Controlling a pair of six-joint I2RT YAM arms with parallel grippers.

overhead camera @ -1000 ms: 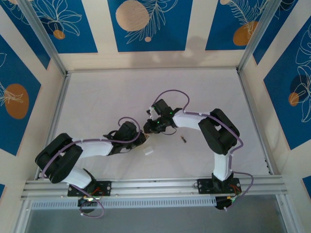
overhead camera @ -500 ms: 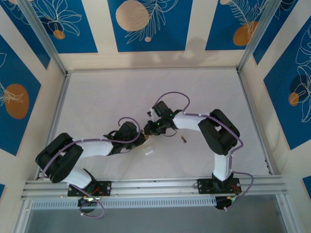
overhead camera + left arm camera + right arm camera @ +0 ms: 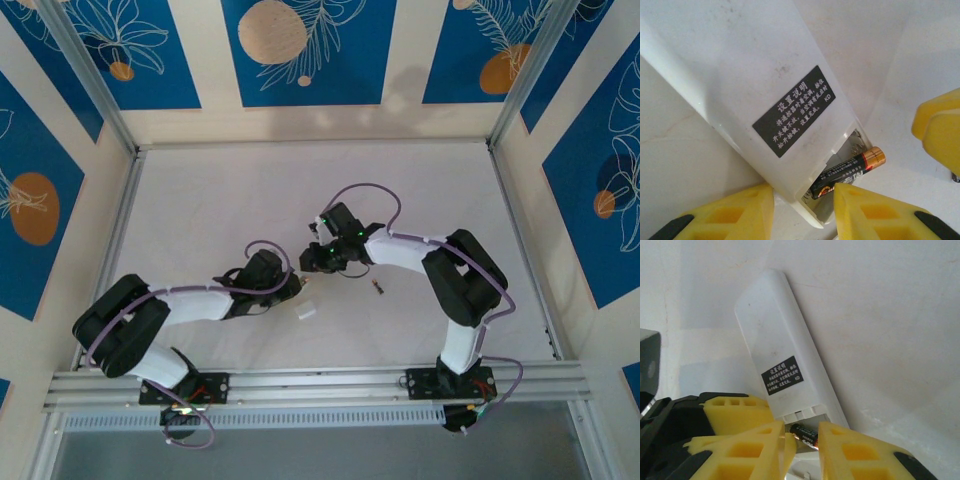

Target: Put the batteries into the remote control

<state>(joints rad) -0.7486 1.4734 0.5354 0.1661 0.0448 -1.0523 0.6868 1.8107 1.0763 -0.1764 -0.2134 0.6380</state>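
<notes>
The white remote control (image 3: 740, 85) lies back-up, with a black label and its battery bay open at the near end. One battery (image 3: 845, 172) rests slanted in the bay, its gold end poking past the edge. My left gripper (image 3: 802, 191) is shut on the remote's open end, one yellow finger on each side. In the right wrist view the same battery (image 3: 805, 435) lies beyond the fingertips of my right gripper (image 3: 802, 427), which stand part open and empty. The remote control (image 3: 785, 340) stretches away from them. A second battery (image 3: 378, 288) lies loose on the table, right of both grippers.
A small loose white squarish piece (image 3: 305, 312) lies just below the left gripper (image 3: 296, 285). The right gripper (image 3: 310, 262) hangs close beside the left one, so the two nearly touch. White table (image 3: 230, 200) stretches open behind, framed by metal rails and patterned walls.
The right arm has drawn back a little to the right, and its jaws have widened clear of the battery. The left arm and the remote have stayed put.
</notes>
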